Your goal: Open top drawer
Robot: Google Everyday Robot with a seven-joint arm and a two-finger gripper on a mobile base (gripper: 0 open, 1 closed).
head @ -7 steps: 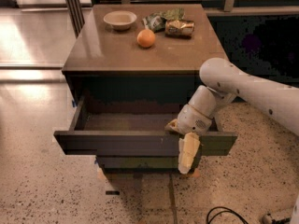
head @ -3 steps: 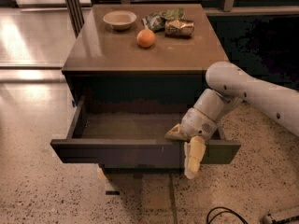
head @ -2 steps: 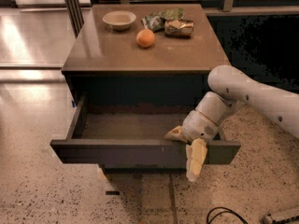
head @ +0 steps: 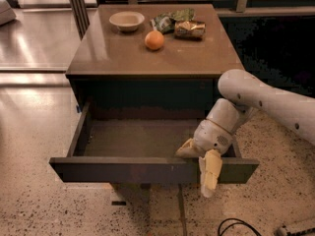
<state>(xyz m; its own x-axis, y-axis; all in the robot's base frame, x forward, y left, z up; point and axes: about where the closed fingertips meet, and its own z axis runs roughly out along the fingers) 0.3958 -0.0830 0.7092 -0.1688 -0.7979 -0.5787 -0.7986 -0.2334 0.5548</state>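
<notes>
The top drawer (head: pixel 147 170) is a wide, shallow dark grey-brown drawer pulled well out of the cabinet, with its brown inner floor (head: pixel 138 139) showing and nothing visible in it. My gripper (head: pixel 199 163) is at the right part of the drawer's front edge. One pale finger (head: pixel 209 173) hangs down over the outside of the front. The other pale finger (head: pixel 187 149) sits inside the drawer behind the front. The front panel lies between them. My white arm (head: pixel 266 102) reaches in from the right.
On the cabinet top (head: pixel 197 58) are a small bowl (head: pixel 126 20), an orange (head: pixel 154 40) and crumpled snack bags (head: pixel 179 24). A black cable (head: pixel 236 226) lies on the speckled floor at the bottom right. Dark lower drawer fronts are hidden under the open drawer.
The drawer has slid further out toward the camera. My gripper has moved with its front edge, down and slightly right.
</notes>
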